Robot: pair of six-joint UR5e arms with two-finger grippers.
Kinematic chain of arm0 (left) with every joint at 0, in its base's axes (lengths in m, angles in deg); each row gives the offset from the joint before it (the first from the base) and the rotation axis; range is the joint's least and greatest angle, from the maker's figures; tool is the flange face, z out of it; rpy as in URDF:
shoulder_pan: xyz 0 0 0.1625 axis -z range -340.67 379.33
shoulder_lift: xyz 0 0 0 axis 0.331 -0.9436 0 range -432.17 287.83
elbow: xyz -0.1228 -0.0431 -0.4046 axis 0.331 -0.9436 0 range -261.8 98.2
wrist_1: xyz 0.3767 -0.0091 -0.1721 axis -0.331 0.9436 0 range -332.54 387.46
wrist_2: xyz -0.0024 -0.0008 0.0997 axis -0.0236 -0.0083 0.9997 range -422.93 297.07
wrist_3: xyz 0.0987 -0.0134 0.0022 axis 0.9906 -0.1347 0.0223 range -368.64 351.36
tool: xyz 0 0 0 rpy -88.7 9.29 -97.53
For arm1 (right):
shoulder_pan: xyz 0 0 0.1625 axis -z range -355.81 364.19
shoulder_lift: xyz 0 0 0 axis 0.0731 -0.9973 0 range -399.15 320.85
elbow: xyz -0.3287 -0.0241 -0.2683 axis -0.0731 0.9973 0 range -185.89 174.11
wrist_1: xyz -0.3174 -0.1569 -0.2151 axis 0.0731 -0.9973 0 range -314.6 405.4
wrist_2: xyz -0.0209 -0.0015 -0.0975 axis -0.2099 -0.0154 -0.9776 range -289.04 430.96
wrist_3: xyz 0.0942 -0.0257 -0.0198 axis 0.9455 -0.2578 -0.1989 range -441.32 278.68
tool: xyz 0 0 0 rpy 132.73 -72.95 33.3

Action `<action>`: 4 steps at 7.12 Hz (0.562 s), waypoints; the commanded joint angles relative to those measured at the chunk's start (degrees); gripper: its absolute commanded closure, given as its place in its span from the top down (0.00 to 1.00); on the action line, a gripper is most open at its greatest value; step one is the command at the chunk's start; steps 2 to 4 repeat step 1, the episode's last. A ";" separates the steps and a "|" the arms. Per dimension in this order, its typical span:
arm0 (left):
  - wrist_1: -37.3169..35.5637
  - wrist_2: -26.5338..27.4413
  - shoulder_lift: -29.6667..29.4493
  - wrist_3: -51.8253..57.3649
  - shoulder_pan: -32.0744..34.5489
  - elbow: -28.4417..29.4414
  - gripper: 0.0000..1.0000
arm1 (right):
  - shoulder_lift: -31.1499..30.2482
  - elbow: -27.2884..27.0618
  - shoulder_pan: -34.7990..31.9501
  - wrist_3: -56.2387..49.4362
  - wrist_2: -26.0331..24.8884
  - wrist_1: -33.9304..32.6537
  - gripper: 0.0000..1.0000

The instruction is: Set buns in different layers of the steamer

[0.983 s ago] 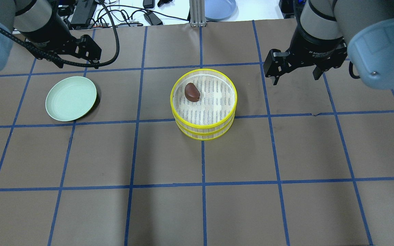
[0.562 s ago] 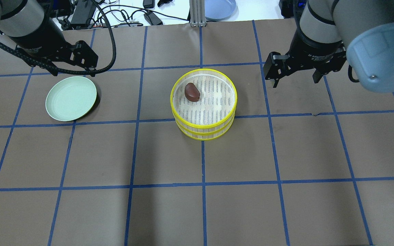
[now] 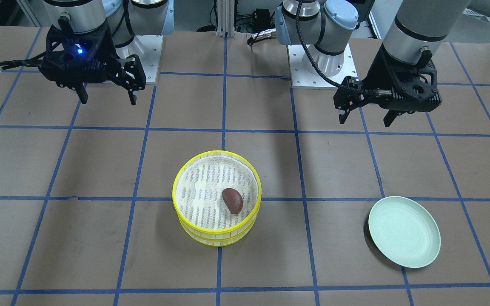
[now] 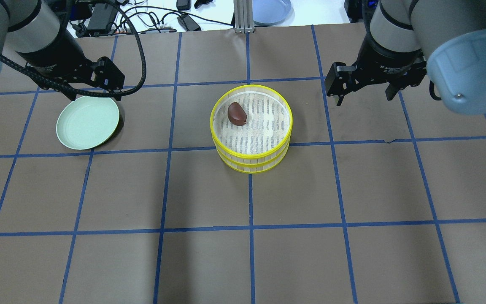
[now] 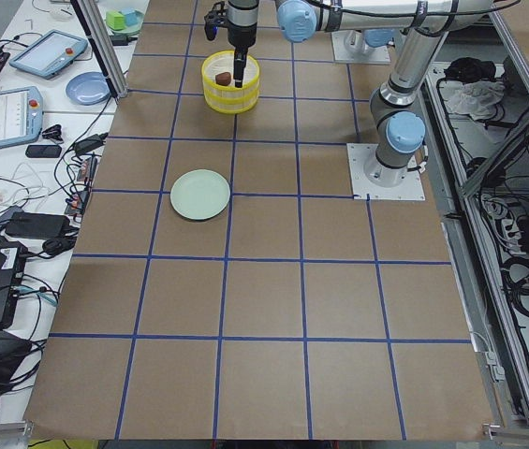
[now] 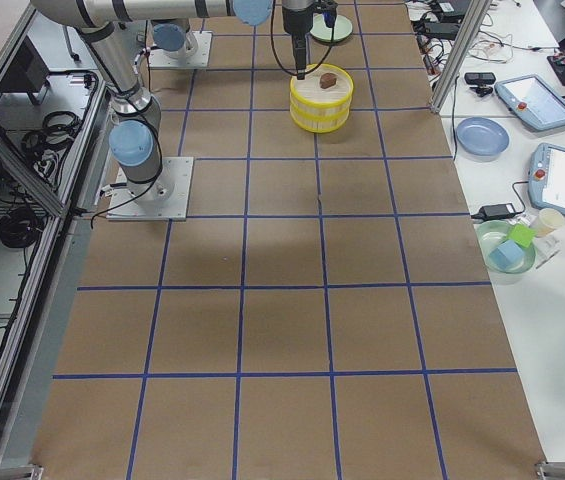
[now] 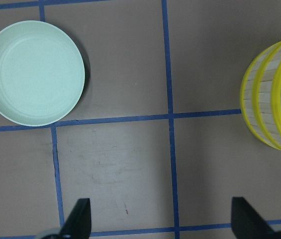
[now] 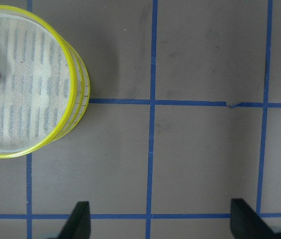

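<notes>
Overhead exterior, frame centre: brown bun (image 4: 237, 113) on top tier (image 4: 264, 128) of stacked steamer (image 4: 251, 168); cream one unseen. Left gripper (image 3: 365, 120) and right gripper (image 4: 364, 98) spread empty, upper corners. Probably placing finished; next, just lifting clear of worktop (image 4: 209, 261).

Two steamer layers (image 4: 251, 162), stacked; one reddish-brown bun (image 4: 237, 113) in the top layer; one pale green plate (image 4: 87, 121) well apart from the stack; two grippers: left gripper (image 3: 365, 122), right gripper (image 3: 109, 101).

Bun (image 4: 237, 113) in top steamer layer (image 4: 266, 126); plate (image 4: 87, 122) well left.
</notes>
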 commanded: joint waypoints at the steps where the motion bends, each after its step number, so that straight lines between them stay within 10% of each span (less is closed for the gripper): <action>1: -0.03 -0.12 -0.03 0.07 0.00 -0.05 1.00 | -0.06 -0.05 -0.08 1.19 -0.04 -0.31 1.00; 4: -0.03 -0.12 -0.03 0.07 0.00 -0.05 1.00 | -0.06 -0.05 -0.08 1.19 -0.04 -0.31 1.00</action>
